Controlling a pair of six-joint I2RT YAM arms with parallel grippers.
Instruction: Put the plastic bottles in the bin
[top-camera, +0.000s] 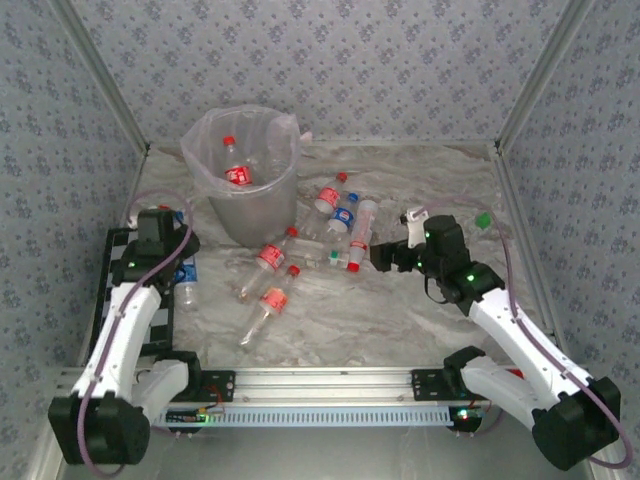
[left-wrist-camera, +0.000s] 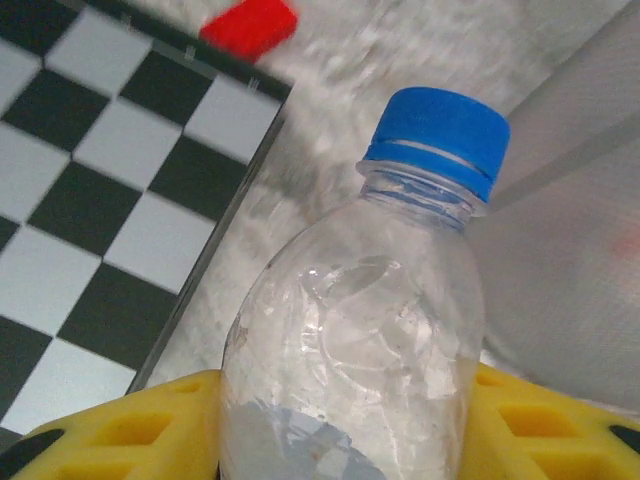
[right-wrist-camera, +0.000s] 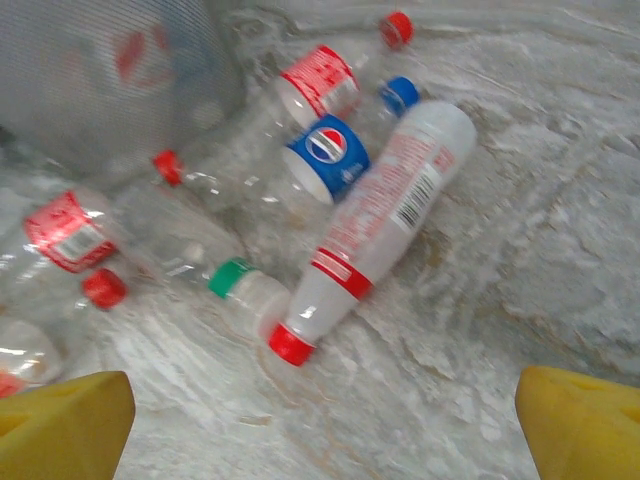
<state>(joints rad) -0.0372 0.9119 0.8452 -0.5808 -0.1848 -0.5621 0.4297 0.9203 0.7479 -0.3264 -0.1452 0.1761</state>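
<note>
Left gripper (left-wrist-camera: 340, 410) is set against both sides of a blue-capped bottle (left-wrist-camera: 400, 260), cap pointing away from it: judged a grip taken for lifting. Right gripper (right-wrist-camera: 320, 430) stands wide open and empty, with the loose bottles (right-wrist-camera: 370, 220) lying on the desk (right-wrist-camera: 540, 250) just ahead of it, within reach. The bin (top-camera: 245, 215), beyond both grippers, holds at least one red-labelled bottle (top-camera: 237, 172) inside its clear liner.

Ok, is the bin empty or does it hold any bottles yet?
Not empty: the bin holds one red-capped, red-labelled bottle, seen through its open top. Whether others lie beneath it, cannot tell.
</note>
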